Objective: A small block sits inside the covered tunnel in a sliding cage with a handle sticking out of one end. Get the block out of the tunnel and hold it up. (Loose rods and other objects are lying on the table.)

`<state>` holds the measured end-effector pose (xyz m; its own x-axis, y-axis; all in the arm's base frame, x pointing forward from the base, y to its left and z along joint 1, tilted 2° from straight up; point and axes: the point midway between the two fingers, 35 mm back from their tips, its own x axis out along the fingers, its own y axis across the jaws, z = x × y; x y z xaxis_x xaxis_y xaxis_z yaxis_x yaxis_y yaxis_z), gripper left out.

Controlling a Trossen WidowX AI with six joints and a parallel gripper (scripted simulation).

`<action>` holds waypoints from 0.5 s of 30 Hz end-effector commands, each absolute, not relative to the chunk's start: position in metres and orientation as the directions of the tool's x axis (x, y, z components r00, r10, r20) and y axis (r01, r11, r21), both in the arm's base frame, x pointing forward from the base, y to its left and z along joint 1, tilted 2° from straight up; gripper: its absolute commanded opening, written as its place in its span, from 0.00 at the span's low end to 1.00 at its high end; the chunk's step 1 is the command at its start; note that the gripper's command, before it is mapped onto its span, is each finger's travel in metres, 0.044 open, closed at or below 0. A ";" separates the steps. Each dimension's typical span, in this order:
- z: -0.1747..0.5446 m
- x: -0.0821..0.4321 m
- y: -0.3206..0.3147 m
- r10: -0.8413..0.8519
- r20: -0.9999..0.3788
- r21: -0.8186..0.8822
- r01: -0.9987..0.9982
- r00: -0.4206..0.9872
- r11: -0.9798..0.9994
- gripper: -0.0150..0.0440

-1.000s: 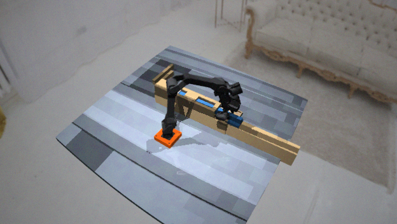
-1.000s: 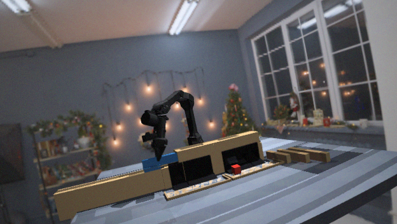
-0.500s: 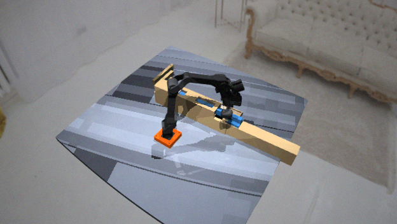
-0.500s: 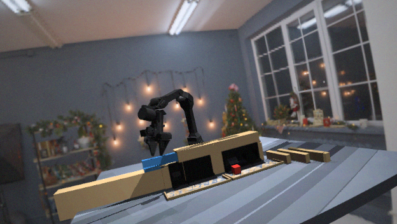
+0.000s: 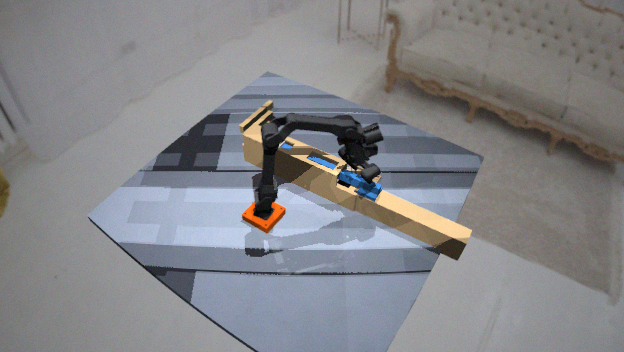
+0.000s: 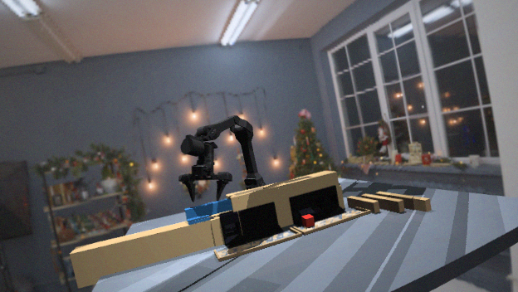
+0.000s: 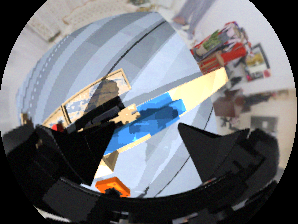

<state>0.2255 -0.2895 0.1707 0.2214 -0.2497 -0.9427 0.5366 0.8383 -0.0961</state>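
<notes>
The tan tunnel [image 5: 310,177] [image 6: 283,207] has top slots showing blue and two dark openings in its side. A blue piece of the sliding cage [image 5: 369,188] [image 6: 207,211] [image 7: 160,111] sticks out of one end, over the long tan beam [image 5: 420,217] [image 6: 137,249] [image 7: 202,87]. A small red block [image 6: 307,221] [image 7: 58,127] sits at the side opening farther from that end, at the inner edge of a shallow tray. My gripper [image 6: 206,201] [image 7: 147,125] is wide open and empty, above the protruding blue piece. The cage's inner part is mostly hidden.
Two shallow trays lie along the tunnel's side, below the openings. Several tan rods [image 6: 363,203] lie beyond the tunnel's far end. My arm's orange base [image 5: 267,222] [image 7: 112,186] stands on the side of the tunnel opposite the trays. The beam reaches out past the table edge.
</notes>
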 end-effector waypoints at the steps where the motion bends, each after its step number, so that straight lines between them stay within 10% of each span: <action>1: 0.174 0.223 -0.289 -0.260 -0.931 -0.321 -0.234 0.256 0.918 1.00; 15: 0.168 0.226 -0.279 -0.222 -0.947 -0.315 -0.811 0.233 0.493 1.00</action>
<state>0.2248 -0.2884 0.1730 0.2312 -0.2556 -0.9387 -0.1680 0.9399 -0.2972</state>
